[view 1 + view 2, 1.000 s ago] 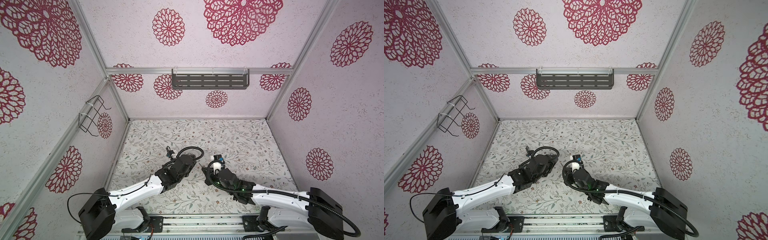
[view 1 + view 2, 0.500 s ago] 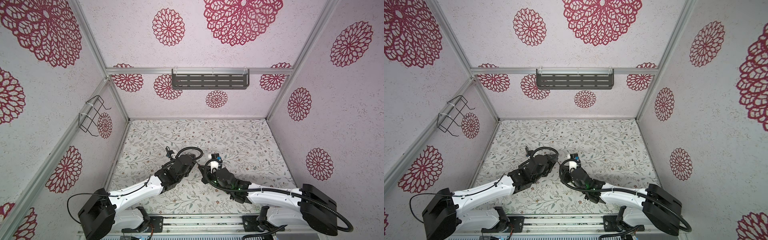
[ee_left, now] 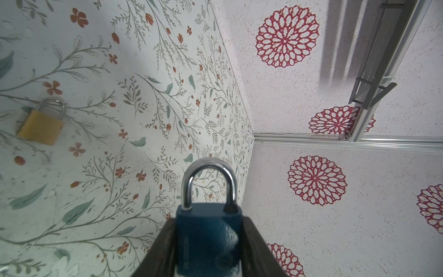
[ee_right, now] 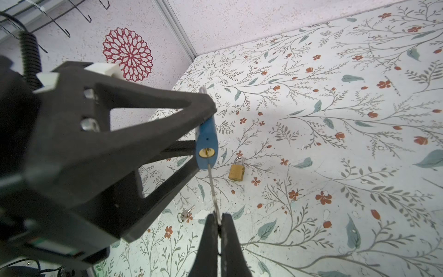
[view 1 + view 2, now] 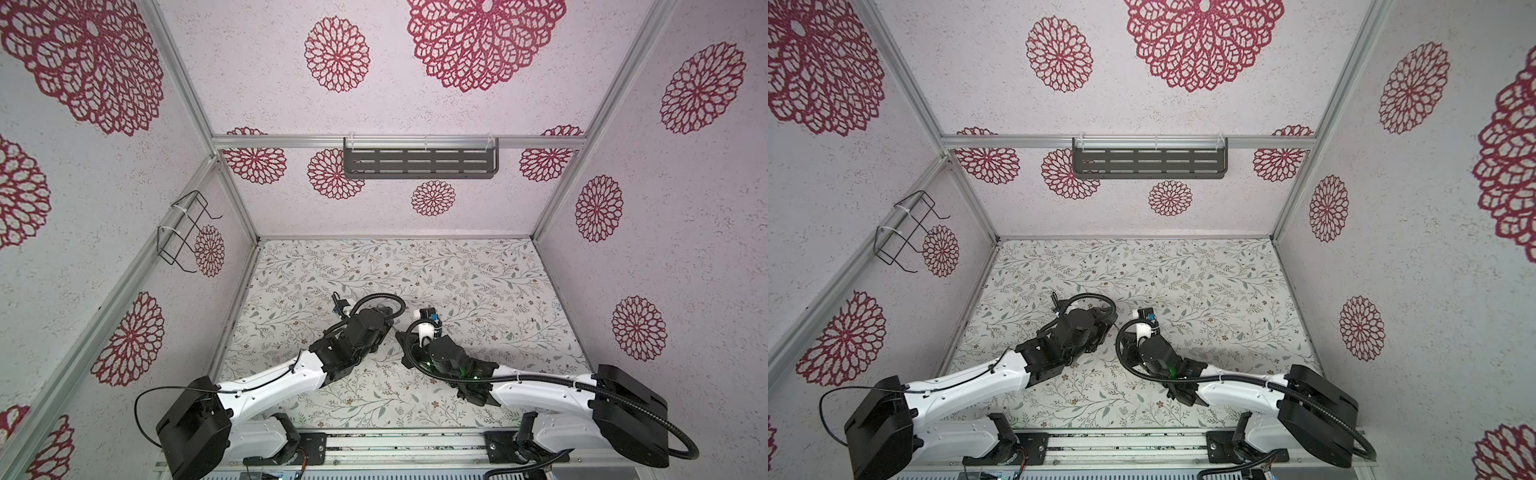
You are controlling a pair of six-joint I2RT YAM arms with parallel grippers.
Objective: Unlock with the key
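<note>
Holds blue lock (image 3: 208, 239) in left gripper (image 3: 209, 221), key (image 4: 213, 191) in right gripper (image 4: 218, 217), above table (image 3: 96, 72).
Left wrist: clamps the blue lock by its sides, steel shackle (image 3: 208, 167) looking closed and pointing outward; shows brass lock (image 3: 41, 124) flat on the table. Right wrist: pinches the thin key tight by its head, tip at the blue lock's base just beside the brass keyhole (image 4: 206, 152), not inside; shows spare key (image 4: 185, 213) near the brass lock. Both top views: place both grippers close together over mid-table.

Key (image 4: 212, 185) tip at held padlock (image 4: 206, 141), perhaps touching, spare padlock (image 4: 236, 171) on table (image 4: 311, 148)
</note>
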